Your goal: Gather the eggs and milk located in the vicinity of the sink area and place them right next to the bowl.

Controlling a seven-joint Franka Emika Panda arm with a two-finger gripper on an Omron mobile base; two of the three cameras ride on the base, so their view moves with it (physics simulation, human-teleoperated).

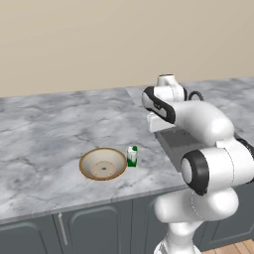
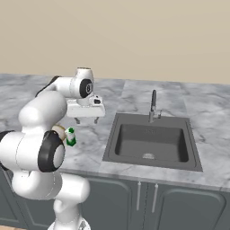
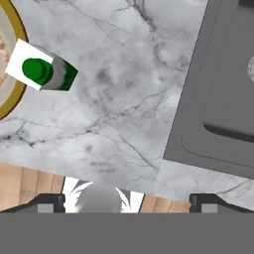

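The milk (image 1: 132,156) is a small white and green carton standing upright on the marble counter, right beside the cream bowl (image 1: 102,163) with its tan rim. In the hand view the milk (image 3: 42,72) shows its green cap from above, and the bowl (image 3: 11,101) lies at the left edge. My gripper (image 2: 86,120) hangs open above the counter between the milk (image 2: 70,136) and the sink (image 2: 150,141), with nothing between its fingers. The arm partly hides the bowl (image 2: 58,130). The eggs are out of view.
The dark grey sink (image 3: 223,89) is recessed in the counter on the right, with a thin faucet (image 2: 153,105) behind it. Grey cabinet doors (image 2: 134,197) run under the counter's front edge. Bare marble (image 1: 49,129) stretches left of and behind the bowl.
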